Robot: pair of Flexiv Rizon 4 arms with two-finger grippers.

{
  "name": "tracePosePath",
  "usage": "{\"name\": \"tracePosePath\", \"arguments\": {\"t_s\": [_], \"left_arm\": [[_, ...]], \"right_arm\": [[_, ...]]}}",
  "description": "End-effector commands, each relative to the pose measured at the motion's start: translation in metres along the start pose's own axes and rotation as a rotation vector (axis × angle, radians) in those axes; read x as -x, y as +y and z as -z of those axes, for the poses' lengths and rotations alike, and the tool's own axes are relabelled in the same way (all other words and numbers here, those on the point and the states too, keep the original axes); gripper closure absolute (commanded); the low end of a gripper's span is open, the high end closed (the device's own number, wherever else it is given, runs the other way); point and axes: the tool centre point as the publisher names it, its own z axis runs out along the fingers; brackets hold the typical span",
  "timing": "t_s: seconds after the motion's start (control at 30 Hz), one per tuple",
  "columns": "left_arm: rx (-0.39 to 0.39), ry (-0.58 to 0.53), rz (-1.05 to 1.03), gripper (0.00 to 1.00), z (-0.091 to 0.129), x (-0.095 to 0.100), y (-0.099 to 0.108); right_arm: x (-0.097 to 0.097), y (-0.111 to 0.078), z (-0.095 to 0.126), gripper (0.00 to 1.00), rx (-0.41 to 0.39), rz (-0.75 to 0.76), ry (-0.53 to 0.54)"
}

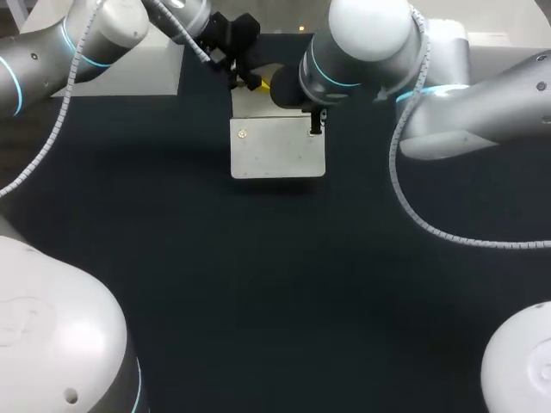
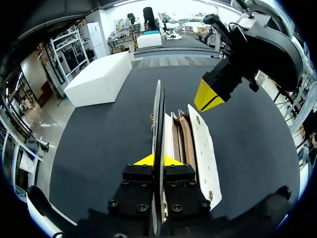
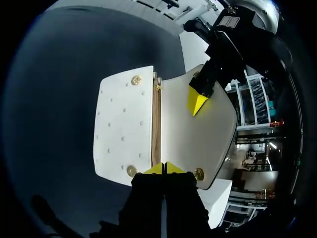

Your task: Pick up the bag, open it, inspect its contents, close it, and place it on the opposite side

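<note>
The white bag (image 1: 277,148) lies on the far middle of the dark table (image 1: 258,284), its flap (image 3: 185,134) lifted open. The left gripper (image 2: 158,161) grasps the flap's edge between its tips. The right gripper (image 3: 164,168) hangs over the bag's opening, fingers seemingly pinched together on nothing.

In the head view, the right arm (image 1: 370,52) covers the rear of the bag (image 1: 277,148) and part of its flap. In the left wrist view, the flap (image 2: 158,124) stands edge-on in the jaws of the left gripper (image 2: 158,159) and hides the gap between them; the pockets (image 2: 181,134) show you only narrow slits, so their contents cannot be told. In the right wrist view, the right gripper (image 3: 164,167) cuts off the bag's near edge.
</note>
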Motion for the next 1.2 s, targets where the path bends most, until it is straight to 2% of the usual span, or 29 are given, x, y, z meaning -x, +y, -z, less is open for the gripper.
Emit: {"name": "tracePosePath", "arguments": {"t_s": [0.03,0.4,0.63,1.2], "left_arm": [[-0.011,0.016,0.008,1.0,0.002,0.001,-0.001],[-0.034,0.039,0.023,1.0,0.005,-0.003,-0.003],[-0.037,0.035,0.027,1.0,0.007,-0.002,-0.004],[-0.094,0.033,0.08,1.0,0.006,0.009,-0.003]], "right_arm": [[0.006,0.005,-0.015,1.0,-0.003,0.001,0.009],[0.004,0.004,-0.041,1.0,-0.024,0.002,0.032],[0.003,0.006,-0.048,1.0,-0.031,0.004,0.042],[-0.04,0.0,-0.043,1.0,-0.024,-0.034,0.106]]}}
